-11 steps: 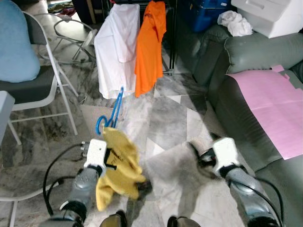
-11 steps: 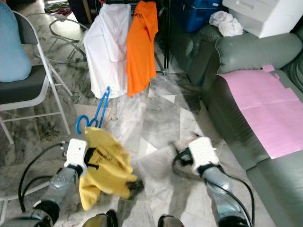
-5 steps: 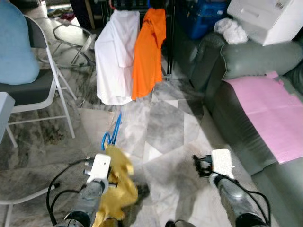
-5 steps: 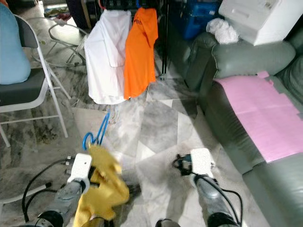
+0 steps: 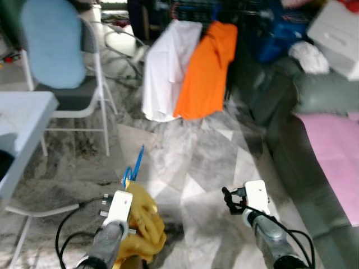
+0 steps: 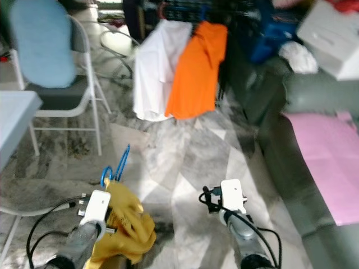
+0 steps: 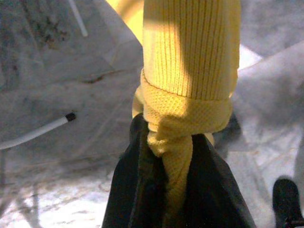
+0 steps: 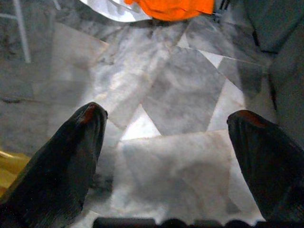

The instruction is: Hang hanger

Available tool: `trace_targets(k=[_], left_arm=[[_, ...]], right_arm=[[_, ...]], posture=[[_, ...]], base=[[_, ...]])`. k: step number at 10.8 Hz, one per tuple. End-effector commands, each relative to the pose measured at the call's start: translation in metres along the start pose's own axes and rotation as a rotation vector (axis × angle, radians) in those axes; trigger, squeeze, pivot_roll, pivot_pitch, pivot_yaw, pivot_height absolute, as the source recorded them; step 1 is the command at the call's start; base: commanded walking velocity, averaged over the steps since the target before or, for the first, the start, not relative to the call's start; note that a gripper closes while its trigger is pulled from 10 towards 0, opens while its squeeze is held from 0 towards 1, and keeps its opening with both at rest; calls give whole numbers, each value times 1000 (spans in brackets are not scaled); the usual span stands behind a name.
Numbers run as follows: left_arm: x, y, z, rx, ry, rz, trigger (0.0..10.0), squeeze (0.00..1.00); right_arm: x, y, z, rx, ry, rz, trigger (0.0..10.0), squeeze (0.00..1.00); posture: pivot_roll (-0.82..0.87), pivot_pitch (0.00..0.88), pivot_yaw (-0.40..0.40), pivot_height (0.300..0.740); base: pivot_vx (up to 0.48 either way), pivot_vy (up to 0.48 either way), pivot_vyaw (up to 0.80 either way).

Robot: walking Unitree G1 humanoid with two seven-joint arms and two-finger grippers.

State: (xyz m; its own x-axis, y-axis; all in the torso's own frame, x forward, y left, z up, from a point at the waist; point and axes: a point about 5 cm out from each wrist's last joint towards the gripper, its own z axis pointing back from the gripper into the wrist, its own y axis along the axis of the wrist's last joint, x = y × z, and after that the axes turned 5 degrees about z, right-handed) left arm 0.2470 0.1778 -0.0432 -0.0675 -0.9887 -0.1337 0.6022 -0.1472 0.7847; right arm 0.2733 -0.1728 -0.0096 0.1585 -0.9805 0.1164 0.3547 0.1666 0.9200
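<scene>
No writing or label can be read; the head views are blurred. The left tool (image 7: 164,199) is low over the marble floor (image 5: 202,151), its two black fingers (image 7: 126,190) pressed on a bunched fold of a yellow knit garment (image 5: 143,224). That garment hangs on a blue hanger (image 5: 133,168), whose hook and upper arm stick up just beyond the left wrist, so the hanger is carried low at the robot's left front, well apart from the rack. The right tool (image 8: 166,142) hovers over bare floor with its fingers (image 8: 66,156) spread wide and nothing between them. Ahead, a dark rack (image 5: 224,11) carries a white shirt (image 5: 165,70) and an orange shirt (image 5: 207,70) side by side, their hems near the floor. To the left a white folding chair (image 5: 90,95) with a blue cushion (image 5: 53,47) on its back stands beside a pale surface (image 5: 19,123) at the near left edge. To the right a grey sofa (image 5: 320,89) holds a pink sheet (image 5: 336,151), a white crumpled cloth (image 5: 311,56) and a white box (image 5: 336,33). A blue bin (image 5: 280,36) sits to the right of the rack. Open floor lies between the robot and the hanging shirts.
</scene>
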Motion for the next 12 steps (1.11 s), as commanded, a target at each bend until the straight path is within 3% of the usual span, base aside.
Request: trace_targets(k=[1, 3, 7, 11, 12], left_arm=[[2, 0, 0, 2, -9, -7, 10000, 0], [1, -4, 1, -22, -13, -16, 10000, 0], [-2, -13, 3, -59, -8, -35, 10000, 0], [-11, -23, 6, -114, 40, -45, 10000, 0], [-15, -28, 8, -134, 43, -59, 10000, 0]], right_arm=[[5, -5, 3, -19, -21, -11, 10000, 788], [6, -5, 2, -17, -27, -18, 10000, 702], [1, -8, 4, -17, -16, -23, 10000, 702], [-4, -9, 4, -21, 7, -31, 10000, 698], [-5, -11, 4, -35, 2, -56, 10000, 357]], posture=[[-129, 73, -39, 740], [-135, 75, -32, 740], [-137, 78, -25, 740], [-128, 78, -27, 740], [-128, 78, -27, 740]], base=[[0, -277, 0], [0, -411, 0], [0, -402, 0], [0, 0, 669], [0, 0, 0]])
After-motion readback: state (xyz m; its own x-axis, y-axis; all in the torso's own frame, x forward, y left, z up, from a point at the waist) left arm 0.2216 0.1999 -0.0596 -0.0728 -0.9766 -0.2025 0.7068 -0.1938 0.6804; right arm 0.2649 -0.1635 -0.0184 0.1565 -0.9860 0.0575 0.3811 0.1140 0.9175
